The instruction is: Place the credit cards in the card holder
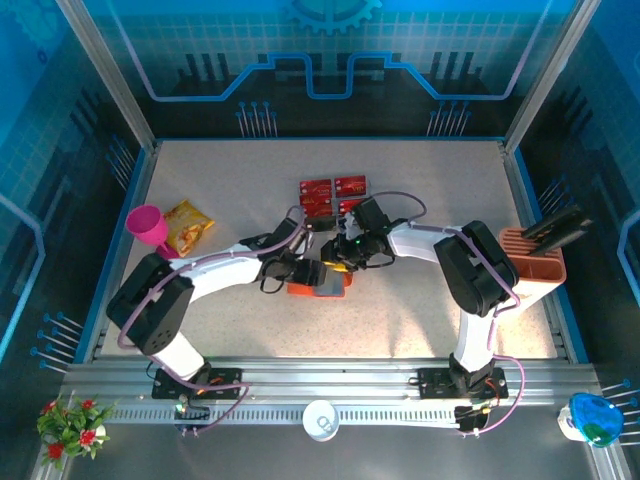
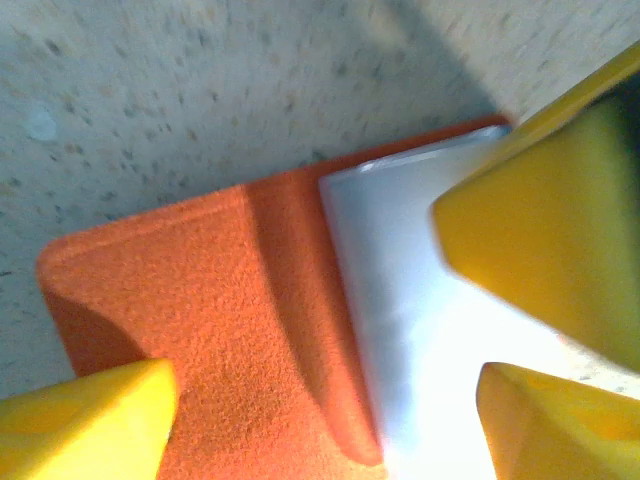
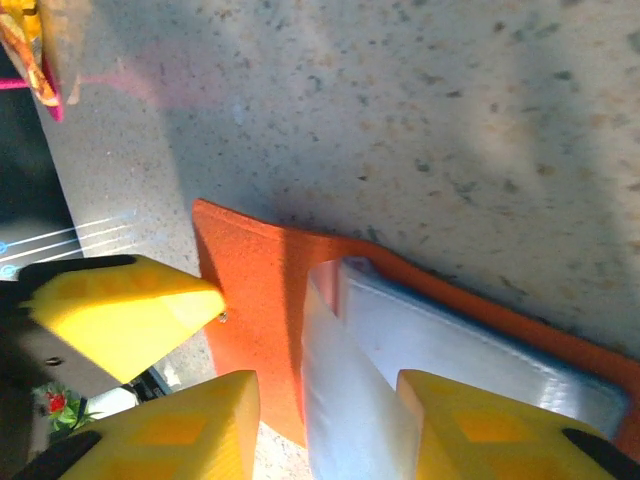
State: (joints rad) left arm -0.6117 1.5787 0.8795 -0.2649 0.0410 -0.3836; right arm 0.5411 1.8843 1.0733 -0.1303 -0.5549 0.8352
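Observation:
The card holder (image 1: 318, 283) lies open on the table's middle, orange outside with a pale grey inner pocket. Both grippers hang low over it, tips close together. In the left wrist view my left gripper (image 2: 320, 425) is open, its yellow fingers straddling the orange leaf (image 2: 220, 330) and the pale pocket (image 2: 400, 290). My right gripper (image 3: 330, 435) is open too, and a raised pale flap (image 3: 350, 400) of the pocket stands between its fingers, beside the right-hand one. Several red credit cards (image 1: 333, 190) lie flat on the table just beyond the grippers (image 1: 325, 266).
A pink cup (image 1: 147, 225) and a yellow-orange snack bag (image 1: 187, 226) sit at the left. A tall orange slotted rack (image 1: 533, 262) with a dark object in it stands at the right edge. Blue walls close in the table.

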